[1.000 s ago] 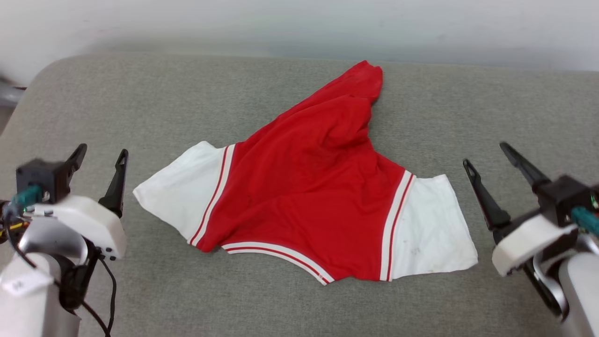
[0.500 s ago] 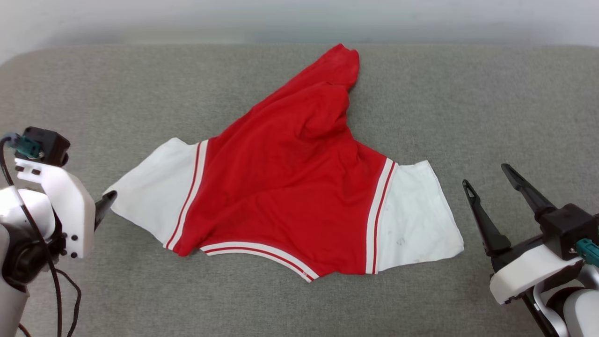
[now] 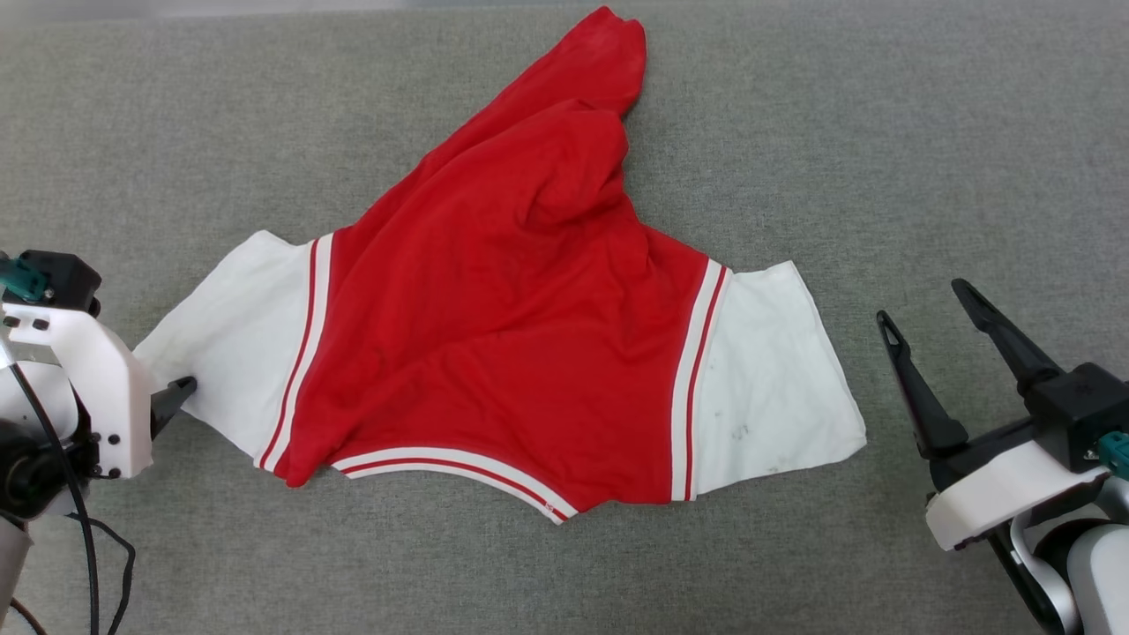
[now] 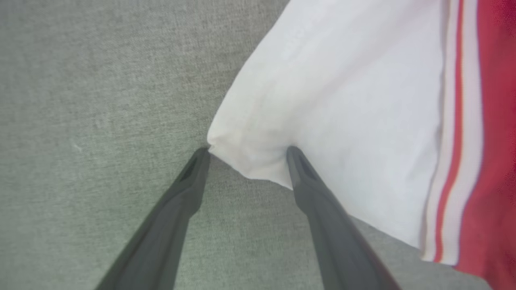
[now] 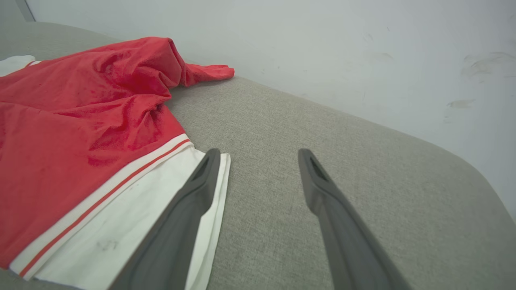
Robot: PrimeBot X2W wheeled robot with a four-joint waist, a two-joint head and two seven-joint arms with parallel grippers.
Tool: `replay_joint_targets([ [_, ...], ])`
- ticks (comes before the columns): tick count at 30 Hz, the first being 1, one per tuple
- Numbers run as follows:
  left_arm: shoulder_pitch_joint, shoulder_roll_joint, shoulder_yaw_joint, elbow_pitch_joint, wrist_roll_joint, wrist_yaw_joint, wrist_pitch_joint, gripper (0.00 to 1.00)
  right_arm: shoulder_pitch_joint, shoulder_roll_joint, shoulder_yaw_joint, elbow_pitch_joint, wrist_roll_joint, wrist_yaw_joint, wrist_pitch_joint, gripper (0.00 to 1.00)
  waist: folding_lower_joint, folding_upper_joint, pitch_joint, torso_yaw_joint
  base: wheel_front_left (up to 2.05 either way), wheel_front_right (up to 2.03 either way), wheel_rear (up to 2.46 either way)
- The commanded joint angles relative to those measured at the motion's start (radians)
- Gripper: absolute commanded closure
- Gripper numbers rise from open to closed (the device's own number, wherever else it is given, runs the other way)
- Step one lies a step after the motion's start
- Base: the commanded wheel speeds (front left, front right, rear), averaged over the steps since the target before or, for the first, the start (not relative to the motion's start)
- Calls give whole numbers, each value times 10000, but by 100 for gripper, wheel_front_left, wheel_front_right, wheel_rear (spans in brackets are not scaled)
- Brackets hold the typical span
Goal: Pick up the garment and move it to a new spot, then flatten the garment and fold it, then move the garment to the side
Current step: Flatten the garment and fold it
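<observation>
- While the left end effector (image 4: pixel 248 155) stands wide around a sleeve corner (image 4: pixel 258 169) of the red jersey (image 3: pixel 494 335), pinch low.
- The right end effector (image 3: pixel 923 302), wide too, needs the other sleeve (image 3: pixel 767 370).

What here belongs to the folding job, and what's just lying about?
Part of the job:
- the red and white garment
- the left gripper, jaws open around a white sleeve corner
- the right gripper, jaws open, beside the other sleeve

Just surroundings:
- the grey padded surface
- the white wall
</observation>
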Motion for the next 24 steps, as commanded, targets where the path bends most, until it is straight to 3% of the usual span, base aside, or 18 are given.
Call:
replay_joint_targets([
  [1,98,-197,-269,245,-154,-2,120,0,-150,-41,9,21,-41,-15,-46,0,0,0,98,-45,0,0,0],
  [7,218,-301,-1214,577,-831,-13,353,0,-317,-130,-4,168,27,-15,-99,0,0,0,211,-31,0,0,0],
  [8,186,-280,-1379,555,-876,-13,241,63,-356,-152,12,186,47,-15,-80,0,0,0,211,-22,0,0,0],
  [9,142,-291,-1494,573,-991,-14,194,100,-391,-172,24,201,83,-15,-57,0,0,0,197,-9,0,0,0],
  [17,-713,147,-2007,525,-769,-5,-1122,100,-807,-814,-39,-15,504,-15,558,0,0,0,-351,227,0,0,0],
  [24,-1053,403,-2199,20,-636,-4,-2207,100,-1322,-1936,287,-489,1273,-15,2357,0,0,0,-910,445,0,0,0],
])
